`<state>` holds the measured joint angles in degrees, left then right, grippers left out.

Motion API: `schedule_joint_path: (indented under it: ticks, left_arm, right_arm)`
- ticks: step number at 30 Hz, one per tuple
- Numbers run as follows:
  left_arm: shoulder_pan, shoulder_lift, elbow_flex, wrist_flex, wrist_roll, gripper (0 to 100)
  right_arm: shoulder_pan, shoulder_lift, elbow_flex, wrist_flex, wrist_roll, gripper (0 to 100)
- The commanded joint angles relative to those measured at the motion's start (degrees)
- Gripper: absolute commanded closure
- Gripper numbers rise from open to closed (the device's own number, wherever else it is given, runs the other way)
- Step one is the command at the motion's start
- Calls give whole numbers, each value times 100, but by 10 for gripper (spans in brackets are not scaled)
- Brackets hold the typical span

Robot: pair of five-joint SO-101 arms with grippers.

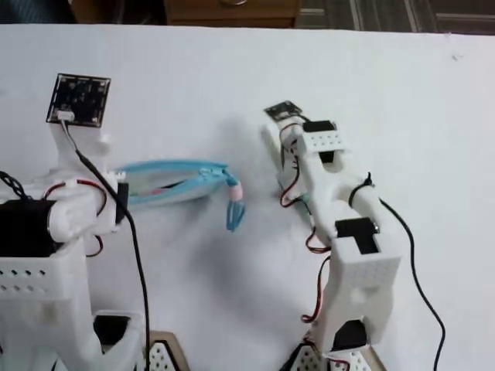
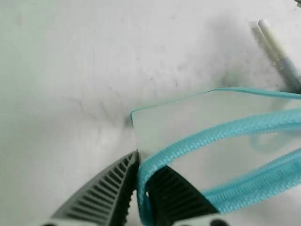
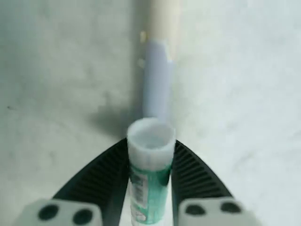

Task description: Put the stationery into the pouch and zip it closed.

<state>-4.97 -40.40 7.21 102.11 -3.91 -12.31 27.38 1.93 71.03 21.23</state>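
A clear pouch (image 1: 174, 182) with a turquoise zip lies left of the table's middle, its zip pull tassel (image 1: 234, 207) hanging off the right end. My left gripper (image 2: 141, 165) is shut on the zip edge at the left end of the pouch (image 2: 188, 127), and it sits at that end in the high view (image 1: 120, 193). My right gripper (image 3: 150, 143) is shut on a green and white glue stick (image 3: 149, 188), held just above the table. Beyond it a pen (image 3: 157, 70) with a pale blue cap and cream body lies on the table.
A white and grey pen (image 2: 277, 47) lies by the far edge of the pouch. The right arm (image 1: 340, 209) stretches over the table right of the pouch. The white table (image 1: 193, 69) runs on to the back, with dark furniture beyond its far edge.
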Motion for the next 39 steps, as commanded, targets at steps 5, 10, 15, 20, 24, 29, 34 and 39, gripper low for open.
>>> schedule_joint_path:
  ticks: [5,10,15,20,24,29,34,39]
  left_arm:
    - [-57,22,-167,-26,9,978]
    - [-57,22,-167,-26,9,978]
    - [-57,22,-167,-26,9,978]
    - [-57,22,-167,-26,9,978]
    - [-57,22,-167,-26,9,978]
    - [-57,22,-167,-26,9,978]
    - [-57,22,-167,-26,9,978]
    - [-57,-4,-167,-18,9,978]
  right_arm:
    - [-84,-119,-475,602,53,961]
    - [-48,-822,-519,760,53,961]
    - [-92,-1640,-510,734,0,961]
    - [-92,-2352,-527,725,-273,961]
    - [-92,-2844,-510,725,-519,962]
    - [-277,-3600,-492,778,-932,980]
    - [-743,-4629,-492,1095,-923,980]
    - [-1270,-5763,-492,1376,-905,980]
